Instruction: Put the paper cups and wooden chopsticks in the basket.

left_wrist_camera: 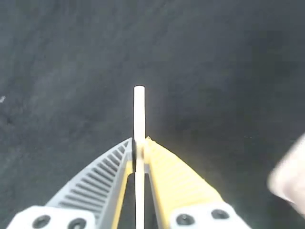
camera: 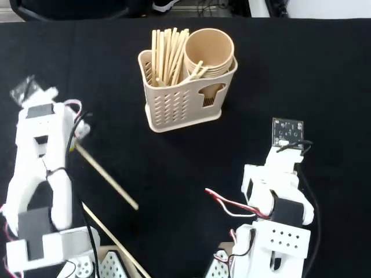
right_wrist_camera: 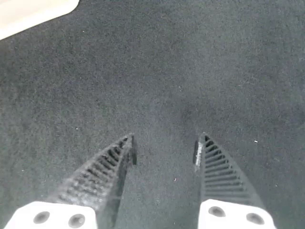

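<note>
The left gripper point(left_wrist_camera: 139, 143) pinches a chopstick point(left_wrist_camera: 139, 109) near one end, well apart from the basket point(camera: 174, 110), probably so its length hangs free for dropping in. The right gripper point(right_wrist_camera: 164, 149) is open and empty. Cups point(camera: 208, 49) sit inside the basket.

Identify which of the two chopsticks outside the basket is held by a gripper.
The chopstick nearer the basket: the left gripper has its jaws shut on one end. The other chopstick lies free, with no jaws on it.
</note>
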{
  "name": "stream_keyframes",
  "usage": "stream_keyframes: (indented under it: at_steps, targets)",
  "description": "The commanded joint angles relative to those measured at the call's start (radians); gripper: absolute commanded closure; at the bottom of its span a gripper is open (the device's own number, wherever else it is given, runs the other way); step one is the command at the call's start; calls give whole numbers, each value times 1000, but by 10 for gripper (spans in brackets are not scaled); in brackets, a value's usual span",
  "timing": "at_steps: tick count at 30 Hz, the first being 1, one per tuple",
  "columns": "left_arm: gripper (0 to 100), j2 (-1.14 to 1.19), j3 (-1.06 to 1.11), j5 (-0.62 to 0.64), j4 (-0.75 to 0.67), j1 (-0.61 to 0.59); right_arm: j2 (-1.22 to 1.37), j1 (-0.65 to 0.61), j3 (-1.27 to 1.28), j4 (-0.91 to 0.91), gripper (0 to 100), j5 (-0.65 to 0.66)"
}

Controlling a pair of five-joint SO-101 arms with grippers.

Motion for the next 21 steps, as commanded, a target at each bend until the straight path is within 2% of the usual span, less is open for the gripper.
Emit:
stream_keyframes:
  at_steps: [1, 5, 9, 13, 16, 21]
  targets:
    - [971, -227, -128, -3, 6, 85, -8, 9, -31, -11, 790, -9]
    - [972, -523, -243, -23, -52, 200, -8, 9, -30, -11, 790, -9]
    - [972, -698, -260, -198, -348, 292, -8, 9, -30, -11, 790, -9]
    - [972, -743, -205, -301, -646, 335, -8, 9, -30, -11, 790, -6]
    - [972, -741, -171, -353, -806, 358, -8, 9, -30, -11, 790, -5]
    - [971, -680, -74, -362, -895, 435, -8, 9, -30, -11, 790, -3]
